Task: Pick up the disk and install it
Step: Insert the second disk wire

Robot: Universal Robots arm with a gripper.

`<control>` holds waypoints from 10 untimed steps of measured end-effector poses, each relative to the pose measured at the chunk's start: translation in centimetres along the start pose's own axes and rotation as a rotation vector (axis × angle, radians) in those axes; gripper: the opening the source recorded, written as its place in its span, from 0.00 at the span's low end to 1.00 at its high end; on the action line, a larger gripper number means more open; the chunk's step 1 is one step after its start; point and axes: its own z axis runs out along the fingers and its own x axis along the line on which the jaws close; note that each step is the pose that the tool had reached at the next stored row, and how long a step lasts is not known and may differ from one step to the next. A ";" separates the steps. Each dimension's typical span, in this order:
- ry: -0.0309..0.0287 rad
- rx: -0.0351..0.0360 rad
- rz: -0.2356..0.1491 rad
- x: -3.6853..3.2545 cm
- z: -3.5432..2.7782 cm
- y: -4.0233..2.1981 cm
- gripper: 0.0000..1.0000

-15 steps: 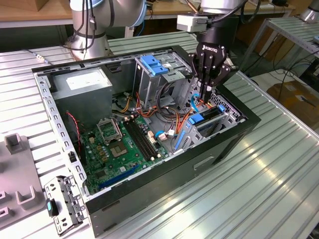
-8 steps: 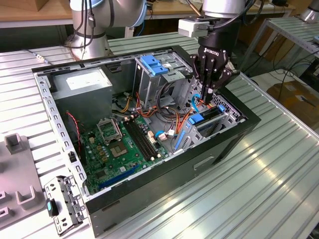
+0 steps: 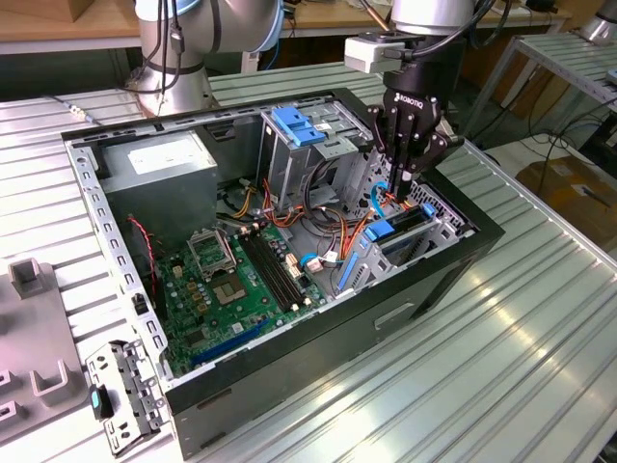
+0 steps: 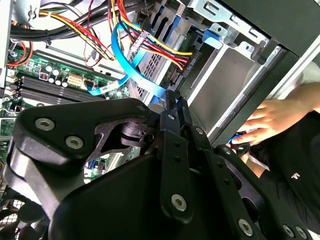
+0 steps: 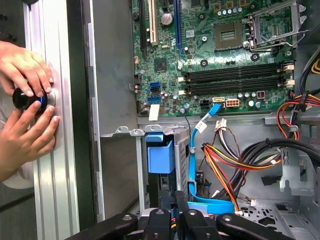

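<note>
The disk [image 3: 393, 231] stands on edge in the drive bay at the case's corner on the exterior view's right, with its bright blue carrier [image 5: 160, 155] facing the motherboard. My gripper [image 3: 398, 186] reaches down into the case just above the disk's far end. Its fingers [image 4: 172, 102] are pressed close together, and they most likely hold something thin between them. In the first wrist view the gripper [image 5: 174, 204] sits right behind the disk's dark body. A thin blue cable [image 5: 192, 165] runs alongside it.
The open black case [image 3: 289, 376] holds a green motherboard [image 3: 231, 289], a power supply [image 3: 159, 169] and bundles of coloured wires [image 5: 230, 160]. A pale-blue latch plate [image 3: 294, 125] tops the drive cage. A person's hands [image 5: 25, 105] hold a black knob outside the case wall.
</note>
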 end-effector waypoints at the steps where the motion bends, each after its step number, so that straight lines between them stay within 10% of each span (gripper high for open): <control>1: 0.0000 0.0000 0.000 0.00 0.00 0.00 0.16; 10: -0.0007 0.0084 0.003 0.01 0.00 0.09 0.16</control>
